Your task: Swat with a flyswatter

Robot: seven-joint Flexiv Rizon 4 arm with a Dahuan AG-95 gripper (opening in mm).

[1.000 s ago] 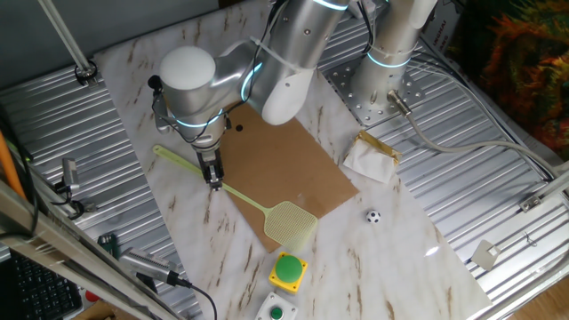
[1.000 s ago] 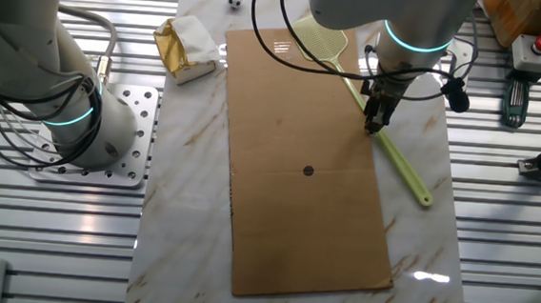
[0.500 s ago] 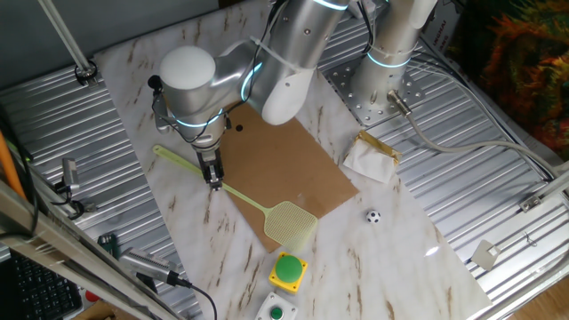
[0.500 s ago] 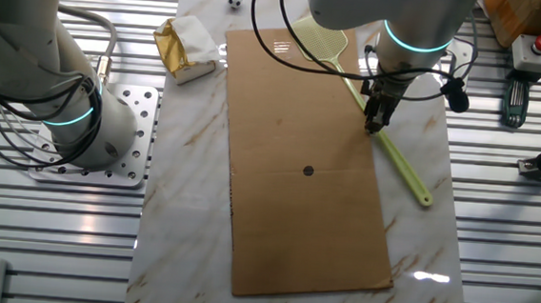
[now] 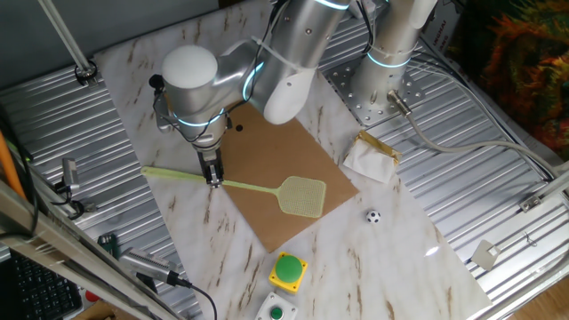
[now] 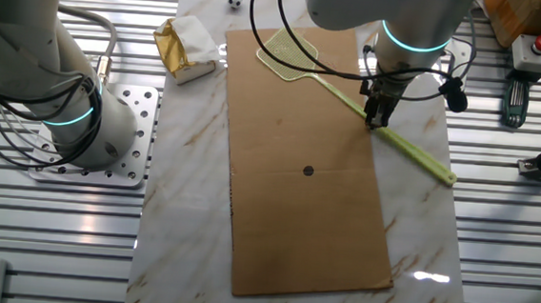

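The pale yellow-green flyswatter [image 5: 258, 188] lies across the brown board [image 5: 284, 164], with its mesh head [image 5: 303, 196] just inside the board's near-right edge. In the other fixed view the flyswatter [image 6: 350, 102] runs from its head [image 6: 289, 50] at the board's top to the handle end at the right. My gripper [image 5: 213, 179] is shut on the handle near its middle; it also shows in the other fixed view [image 6: 377, 120].
A round green button on a yellow base [image 5: 290, 270] sits near the front edge. A small black-and-white ball [image 5: 373, 216] and a white-and-gold packet [image 5: 372, 156] lie right of the board. A black dot [image 6: 308, 170] marks the board. Ribbed metal flanks the marble top.
The flyswatter has swung about my gripper: its head moved from beyond the board's corner onto the board, and the handle end swung the other way. My gripper stayed in place.
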